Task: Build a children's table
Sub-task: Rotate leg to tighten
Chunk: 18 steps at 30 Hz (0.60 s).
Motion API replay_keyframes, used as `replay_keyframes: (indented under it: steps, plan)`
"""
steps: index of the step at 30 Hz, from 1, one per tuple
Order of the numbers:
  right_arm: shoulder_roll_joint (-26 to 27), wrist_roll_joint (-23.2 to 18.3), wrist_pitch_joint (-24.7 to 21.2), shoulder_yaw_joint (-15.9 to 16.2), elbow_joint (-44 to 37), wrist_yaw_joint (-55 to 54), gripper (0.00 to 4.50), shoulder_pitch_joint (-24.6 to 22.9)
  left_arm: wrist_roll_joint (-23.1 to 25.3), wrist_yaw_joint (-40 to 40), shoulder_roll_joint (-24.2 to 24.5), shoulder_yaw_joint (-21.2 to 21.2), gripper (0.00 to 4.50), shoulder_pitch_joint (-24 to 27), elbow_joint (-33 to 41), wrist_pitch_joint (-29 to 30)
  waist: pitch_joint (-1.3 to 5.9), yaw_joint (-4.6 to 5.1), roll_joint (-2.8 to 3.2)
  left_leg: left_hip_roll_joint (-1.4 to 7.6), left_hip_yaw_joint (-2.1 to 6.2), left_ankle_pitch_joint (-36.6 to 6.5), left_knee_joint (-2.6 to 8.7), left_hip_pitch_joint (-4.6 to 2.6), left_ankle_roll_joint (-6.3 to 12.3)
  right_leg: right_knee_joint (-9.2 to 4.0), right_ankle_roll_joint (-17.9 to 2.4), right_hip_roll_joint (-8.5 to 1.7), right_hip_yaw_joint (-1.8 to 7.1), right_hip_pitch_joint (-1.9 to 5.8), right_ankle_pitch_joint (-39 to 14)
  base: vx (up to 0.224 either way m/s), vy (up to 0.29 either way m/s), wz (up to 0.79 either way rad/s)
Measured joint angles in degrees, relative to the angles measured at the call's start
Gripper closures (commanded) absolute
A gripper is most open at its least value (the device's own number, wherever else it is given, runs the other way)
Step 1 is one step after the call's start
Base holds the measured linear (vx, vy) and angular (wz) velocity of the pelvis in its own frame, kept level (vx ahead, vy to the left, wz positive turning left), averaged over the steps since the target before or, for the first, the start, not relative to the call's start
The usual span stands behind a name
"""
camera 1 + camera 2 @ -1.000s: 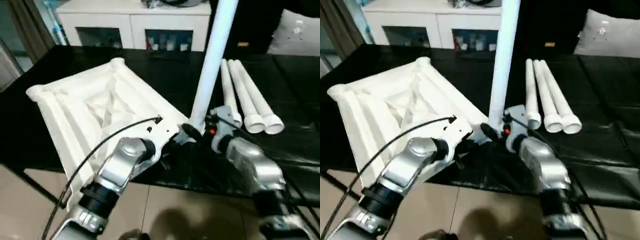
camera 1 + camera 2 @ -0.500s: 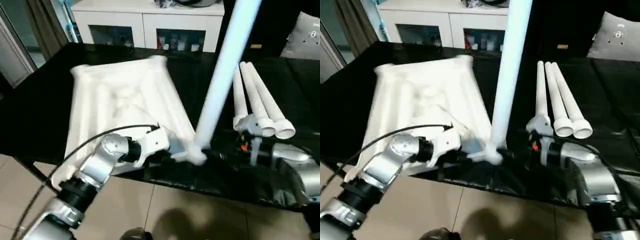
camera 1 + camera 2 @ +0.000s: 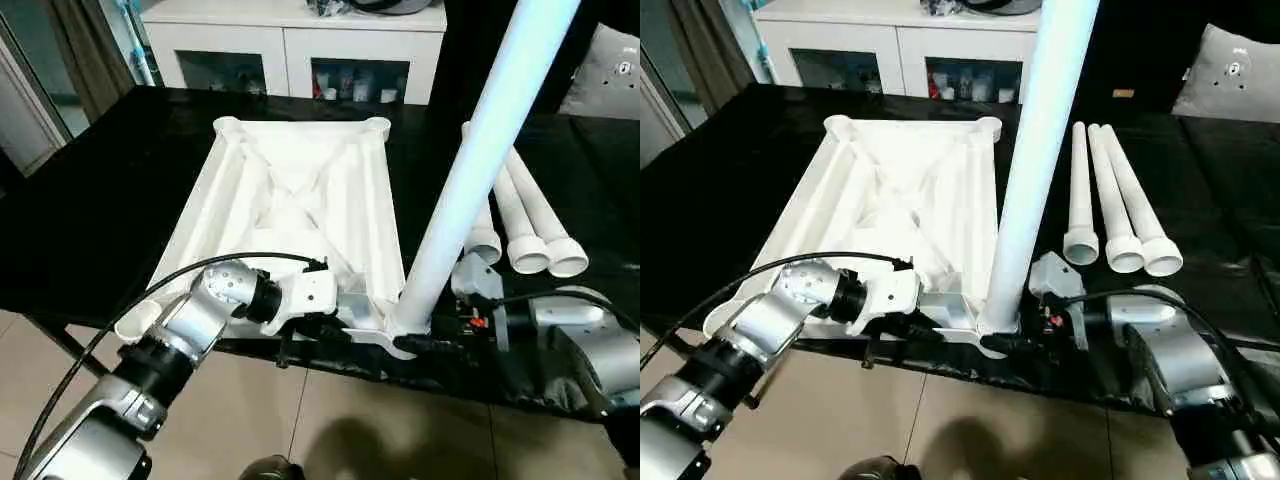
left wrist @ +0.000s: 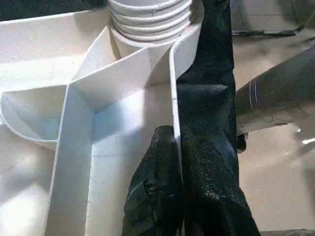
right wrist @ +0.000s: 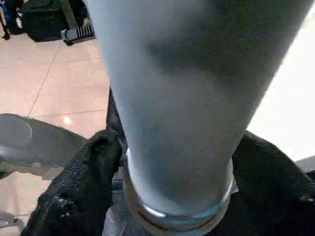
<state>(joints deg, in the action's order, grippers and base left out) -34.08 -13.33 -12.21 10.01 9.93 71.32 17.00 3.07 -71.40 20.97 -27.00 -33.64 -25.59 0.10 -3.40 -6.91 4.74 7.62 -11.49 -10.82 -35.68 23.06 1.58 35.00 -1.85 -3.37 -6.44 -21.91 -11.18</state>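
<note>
One silver left forearm with a black cable looped over it is seen at the left, ending in the left tool (image 4: 179, 162), whose two black textured fingers (image 4: 157, 187) are clenched on a thin upright rim wall of the table top (image 3: 290, 190) near its front right corner. One table top is counted: white plastic, rectangular, lying upside down on the black-covered desk (image 3: 90, 210), with a ribbed underside, crossing diagonal ribs in the middle and round sockets at the corners. Two far sockets are visible as open rings; one near-left socket is seen at the desk's front edge. In the left wrist view the ribs are shown as smooth thin white walls meeting at a threaded, ridged collar. One upright leg (image 3: 470, 170) is stood in the front right corner socket: long, round, smooth, white, tapered, leaning slightly and running out past the picture's upper edge. Its base is flanked by the right tool (image 5: 172, 196), whose two black fingers (image 5: 74, 196) are set on either side of the leg's foot; whether they press it or stand just off it cannot be told. Three spare legs (image 3: 1110, 200) are counted further right, lying side by side and touching on the desk, white, tapered, hollow, with their wide open ends toward the robot. One silver right forearm is seen at the far right. One white cabinet (image 3: 300, 40) with glass-fronted openings is placed behind the desk.
</note>
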Motion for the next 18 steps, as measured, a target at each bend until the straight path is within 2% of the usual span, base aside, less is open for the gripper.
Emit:
replay_keyframes:
  steps: [2, 3, 10, 13, 16, 18]
  plan:
    - [0.08, 0.00, 0.01, 0.01, 0.36, 0.16, 1.36, 0.28, -0.05, -0.22, 0.02, 0.01, 4.50, -0.11, -0.37, -0.57, 0.00, -0.07, -0.01, 0.00, 0.00, 0.00, 0.00, 0.00, 0.00, 0.00, 0.00, 0.00, 0.00, 0.00, 0.00, 0.000, 0.000, 0.00]
    - [0.21, 0.00, -0.06, 0.01, 0.62, 0.40, 1.58, 0.48, -0.10, -0.32, 0.02, 0.04, 4.50, -0.17, -0.67, -0.95, 0.00, -0.06, -0.01, 0.00, 0.00, 0.00, 0.00, 0.00, 0.00, 0.00, 0.00, 0.00, 0.00, 0.00, 0.00, 0.000, 0.000, 0.00]
    - [1.34, -0.70, -1.22, -0.35, 1.63, 0.77, 1.81, 0.81, -0.59, -0.59, 0.38, 0.31, 4.50, -0.06, -0.83, -0.76, 0.01, 0.09, -0.04, 0.00, 0.00, 0.00, 0.00, -0.01, 0.00, 0.02, 0.00, 0.00, 0.00, 0.00, 0.00, 0.000, 0.000, 0.00]
    - [3.45, -0.92, -2.95, -0.62, 1.65, -0.62, 1.83, 0.82, -0.99, 0.01, 0.43, 1.36, 4.50, 0.95, 0.57, 1.83, 0.03, 0.27, -0.06, 0.00, 0.00, 0.01, -0.01, -0.03, 0.00, 0.05, 0.00, 0.00, 0.00, 0.00, 0.00, 0.000, 0.000, 0.00]
    - [7.86, -0.35, -6.36, -1.80, 1.55, -8.06, 1.83, 1.00, -0.98, 4.26, 0.37, 3.95, 4.50, 3.20, 3.80, 8.50, 0.09, 1.40, -0.10, 0.00, 0.00, 0.01, -0.01, -0.13, -0.02, 0.10, -0.10, 0.00, 0.02, 0.00, 0.07, 0.000, 0.000, 0.00]
    - [11.86, 0.75, -7.57, -3.22, 2.83, -15.79, 1.83, 1.68, -0.70, 8.81, -1.28, 5.47, 4.50, 4.08, 5.51, 14.03, 0.09, 2.73, -0.13, 0.00, -0.03, 0.01, -0.04, -0.24, -0.05, 0.11, -0.07, 0.00, 0.08, 0.01, 0.07, 0.000, 0.000, 0.00]
